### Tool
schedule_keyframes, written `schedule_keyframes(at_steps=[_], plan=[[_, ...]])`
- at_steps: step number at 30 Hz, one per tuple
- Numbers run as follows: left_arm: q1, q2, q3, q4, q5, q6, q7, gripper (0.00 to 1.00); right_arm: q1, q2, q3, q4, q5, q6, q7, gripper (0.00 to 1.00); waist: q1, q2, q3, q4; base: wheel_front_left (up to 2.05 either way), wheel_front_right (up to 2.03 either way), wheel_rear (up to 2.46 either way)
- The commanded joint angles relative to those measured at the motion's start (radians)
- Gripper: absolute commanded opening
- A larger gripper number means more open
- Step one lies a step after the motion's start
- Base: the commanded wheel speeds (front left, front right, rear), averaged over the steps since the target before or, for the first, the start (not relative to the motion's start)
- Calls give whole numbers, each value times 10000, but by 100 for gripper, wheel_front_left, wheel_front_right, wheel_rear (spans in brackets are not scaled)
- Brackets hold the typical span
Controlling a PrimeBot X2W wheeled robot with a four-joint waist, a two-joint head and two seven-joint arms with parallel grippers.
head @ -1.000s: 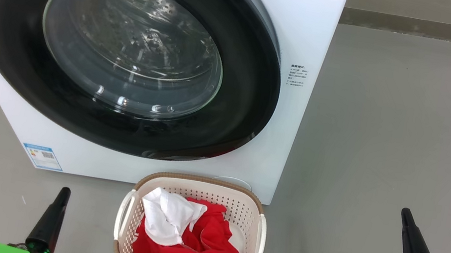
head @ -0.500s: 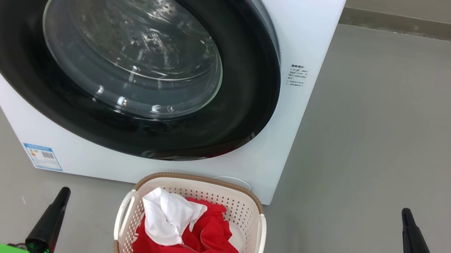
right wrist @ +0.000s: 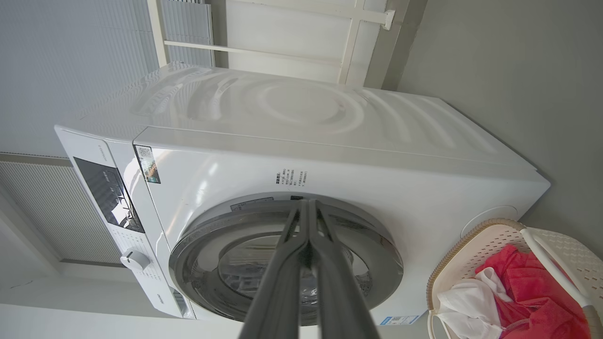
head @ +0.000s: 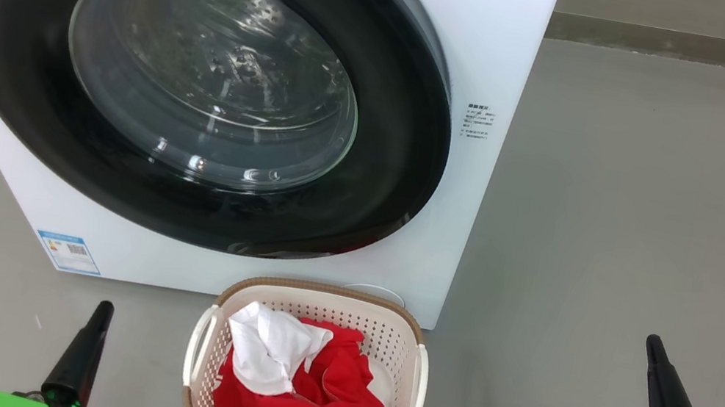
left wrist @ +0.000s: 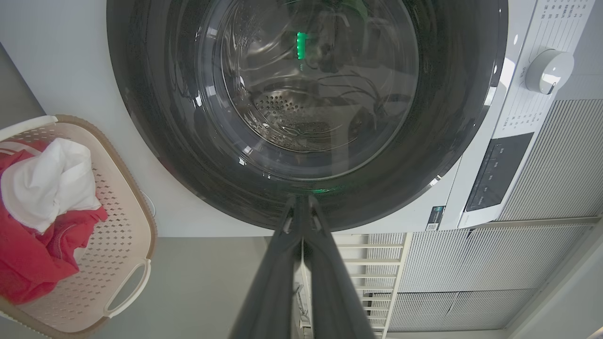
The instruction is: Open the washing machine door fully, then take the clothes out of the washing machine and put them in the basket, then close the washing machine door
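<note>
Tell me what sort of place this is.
Probably a laundry corner, perhaps a bare utility or test room: a white front-loading washing machine stands on a plain grey floor, with a basket of red and white clothes set before it.

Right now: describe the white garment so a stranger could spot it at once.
Find the white washing machine; the cream basket stands just in front of it. The white garment lies on top at its left, the only pale piece among red clothes.
</note>
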Motion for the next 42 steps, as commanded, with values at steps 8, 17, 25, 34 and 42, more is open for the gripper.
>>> schedule_keyframes(at_steps=[8, 17, 25, 34, 42], plan=[[-409, 105, 366, -269, -61, 4, 63, 0, -453, -69, 152, -283, -39, 8, 70, 0, 0, -1, 0, 0, 0, 0, 0], [-409, 102, 370, -269, -58, 4, 66, 0, -454, -60, 138, -282, -50, 8, 81, 0, 0, -1, 0, 0, 0, 0, 0], [-410, 100, 373, -269, -55, 4, 68, 0, -455, -52, 128, -282, -58, 8, 89, 0, 0, -1, 0, 0, 0, 0, 0], [-410, 98, 376, -269, -53, 4, 71, 0, -456, -45, 118, -281, -67, 8, 98, 0, 0, -1, 0, 0, 0, 0, 0], [-410, 96, 379, -269, -51, 4, 73, 0, -457, -40, 109, -281, -74, 8, 104, 0, 0, -1, 0, 0, 0, 0, 0]])
